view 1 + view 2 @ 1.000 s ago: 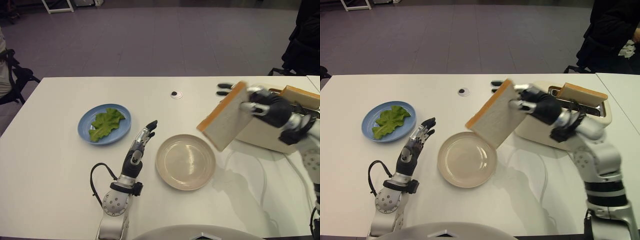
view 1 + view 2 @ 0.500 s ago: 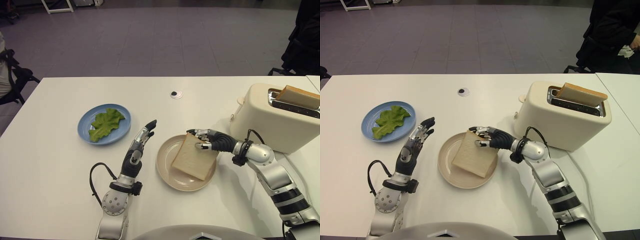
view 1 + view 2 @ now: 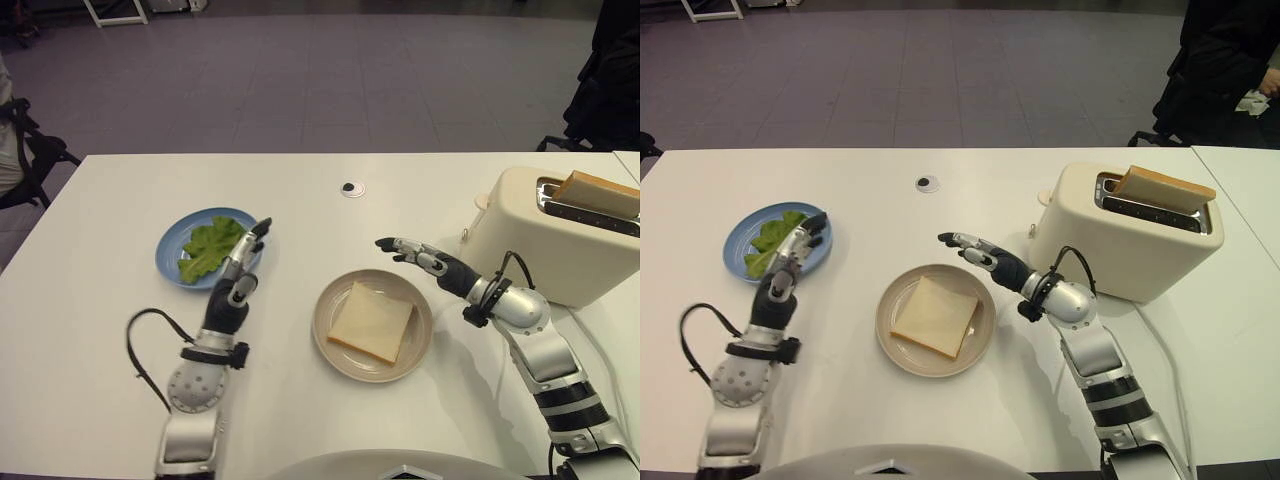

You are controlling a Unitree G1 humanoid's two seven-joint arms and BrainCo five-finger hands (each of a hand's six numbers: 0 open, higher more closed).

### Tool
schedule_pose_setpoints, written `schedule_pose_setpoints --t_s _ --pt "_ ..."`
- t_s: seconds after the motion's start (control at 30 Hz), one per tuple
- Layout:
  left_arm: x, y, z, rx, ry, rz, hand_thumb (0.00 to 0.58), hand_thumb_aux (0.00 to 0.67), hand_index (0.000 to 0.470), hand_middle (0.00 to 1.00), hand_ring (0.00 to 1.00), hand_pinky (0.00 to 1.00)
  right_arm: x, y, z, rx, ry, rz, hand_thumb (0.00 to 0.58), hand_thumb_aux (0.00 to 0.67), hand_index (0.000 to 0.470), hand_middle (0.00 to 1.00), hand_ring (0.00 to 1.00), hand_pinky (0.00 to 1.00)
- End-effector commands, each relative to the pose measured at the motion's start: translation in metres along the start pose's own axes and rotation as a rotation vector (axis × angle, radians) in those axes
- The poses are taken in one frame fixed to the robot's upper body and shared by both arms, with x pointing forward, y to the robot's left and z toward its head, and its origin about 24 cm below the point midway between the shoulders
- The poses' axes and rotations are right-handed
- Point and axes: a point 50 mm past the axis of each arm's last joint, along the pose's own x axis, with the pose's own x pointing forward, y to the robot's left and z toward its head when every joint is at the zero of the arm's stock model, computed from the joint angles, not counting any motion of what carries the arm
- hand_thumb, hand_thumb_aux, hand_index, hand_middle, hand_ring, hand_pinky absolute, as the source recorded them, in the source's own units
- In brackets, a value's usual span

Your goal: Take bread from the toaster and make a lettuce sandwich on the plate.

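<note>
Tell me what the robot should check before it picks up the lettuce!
1. The bread slice lies flat on the beige plate: ok.
2. The right hand is open and off the bread: ok.
3. The left hand is open and holds nothing: ok.
4. The left hand touches the lettuce: no; its fingertips are above the blue plate edge nearest the beige plate.
5. The second slice stands in the toaster: ok.
</note>
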Motion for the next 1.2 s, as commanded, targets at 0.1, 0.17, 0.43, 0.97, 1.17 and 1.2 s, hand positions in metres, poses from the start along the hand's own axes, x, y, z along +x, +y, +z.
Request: schedule_pose_setpoints --t_s 0.1,0.17,0.43,0.97,1.17,1.2 --pt "0.035 0.052 -0.054 0.688 0.185 -0.104 0.000 0.000 0.000 0.00 0.00 0.00 -0.018 -0.005 0.012 0.000 -0.112 -0.069 0.000 0.000 0.000 0.00 0.00 0.00" --pt "0.039 0.059 -0.079 0.836 0.263 -0.161 0.000 0.000 0.000 0.00 0.00 0.00 -0.023 -0.001 0.010 -0.003 -0.112 -0.067 0.000 0.000 0.000 0.00 0.00 0.00" --pt "0.039 0.055 -0.133 0.983 0.409 -0.284 0.456 0.360 0.253 0.00 0.00 0.00 -0.022 0.007 0.002 0.002 -0.115 -0.046 0.000 0.000 0.000 0.00 0.00 0.00" --pt "0.027 0.044 -0.126 0.866 0.318 -0.274 0.580 0.670 0.470 0.00 0.00 0.00 -0.016 0.008 0.000 -0.014 -0.133 -0.045 0.000 0.000 0.000 0.00 0.00 0.00" --pt "0.044 0.071 -0.078 0.869 0.182 -0.075 0.580 0.670 0.470 0.00 0.00 0.00 -0.016 0.002 0.002 -0.023 -0.151 -0.096 0.000 0.000 0.000 0.00 0.00 0.00" --pt "0.048 0.070 -0.062 0.812 0.127 -0.025 0.580 0.670 0.470 0.00 0.00 0.00 -0.017 -0.001 0.002 -0.025 -0.157 -0.111 0.000 0.000 0.000 0.00 0.00 0.00"
